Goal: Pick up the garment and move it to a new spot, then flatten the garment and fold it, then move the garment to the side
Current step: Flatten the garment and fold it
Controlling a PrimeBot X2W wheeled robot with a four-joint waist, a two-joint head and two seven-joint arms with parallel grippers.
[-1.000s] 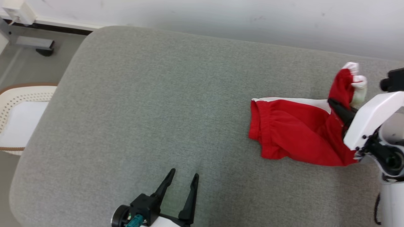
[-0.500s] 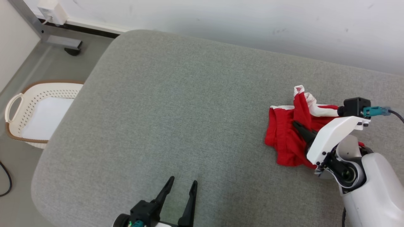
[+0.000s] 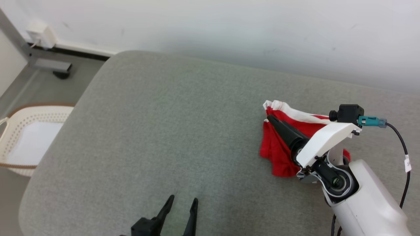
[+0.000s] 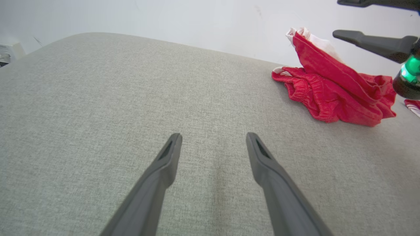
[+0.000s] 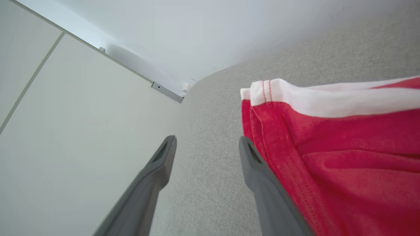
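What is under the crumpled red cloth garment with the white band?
The grey fabric cushion lies under the crumpled red cloth garment; its weave shows beside the heap. Whether anything hides beneath the folds cannot be seen, because the cloth covers that patch.

A broad grey fabric cushion (image 3: 157, 137) with a rounded corner stretches across the middle. Behind it is a plain white wall (image 3: 229, 29) with a dark skirting strip (image 3: 82, 54) along its foot. To the left, on a grey floor (image 3: 39, 88), stands a cream perforated laundry basket (image 3: 32, 118) with a brown rim (partly cut off by the edge), and farther back a grey metal leg (image 3: 49, 64) rests on the floor below a small white box (image 3: 39, 34) against the wall.
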